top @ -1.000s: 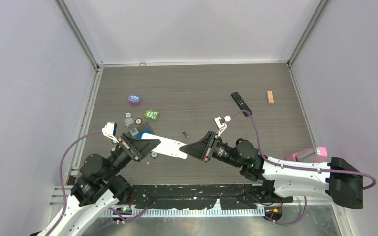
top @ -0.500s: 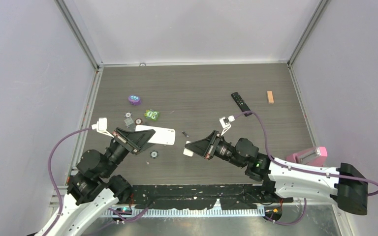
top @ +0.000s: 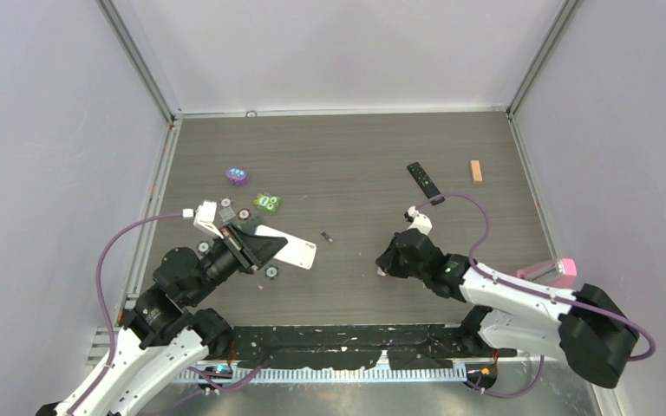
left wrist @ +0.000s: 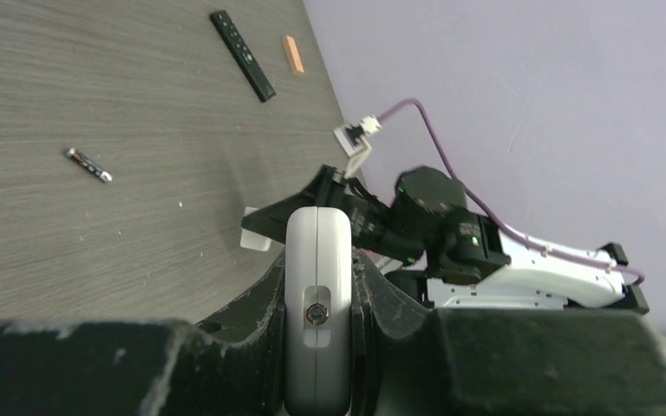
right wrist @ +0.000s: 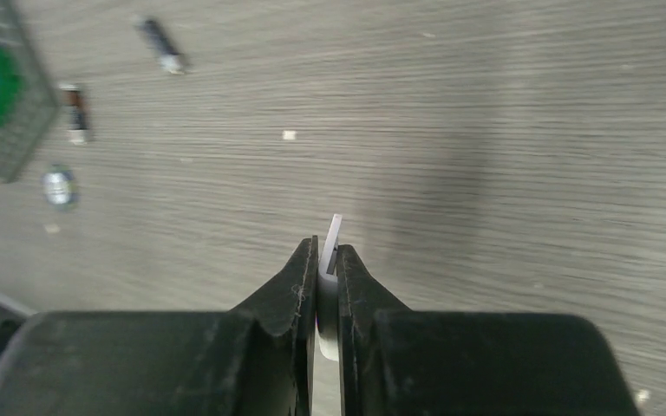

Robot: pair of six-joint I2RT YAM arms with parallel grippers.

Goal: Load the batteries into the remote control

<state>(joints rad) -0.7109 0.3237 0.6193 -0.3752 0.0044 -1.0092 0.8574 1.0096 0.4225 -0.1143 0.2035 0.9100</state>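
Observation:
My left gripper (top: 256, 247) is shut on one end of a white remote control (top: 288, 250), held off the table; in the left wrist view the remote (left wrist: 318, 286) stands on edge between the jaws. My right gripper (top: 388, 258), low over the table at centre right, is shut on a thin white cover piece (right wrist: 333, 232). One slim battery (top: 326, 236) lies on the table between the arms, also visible as a battery (left wrist: 88, 165) in the left wrist view. Two batteries (right wrist: 161, 43) (right wrist: 75, 111) show ahead of the right gripper.
A black remote (top: 424, 180) and an orange block (top: 476, 171) lie at the back right. A purple toy (top: 237, 177), a green toy (top: 267, 202) and small discs (top: 271, 272) sit near the left arm. A pink object (top: 542, 273) is at the right edge.
The grippers, both on the white remote a second ago, have parted. My right gripper pulled away right and down with the white cover piece; my left held the remote roughly in place.

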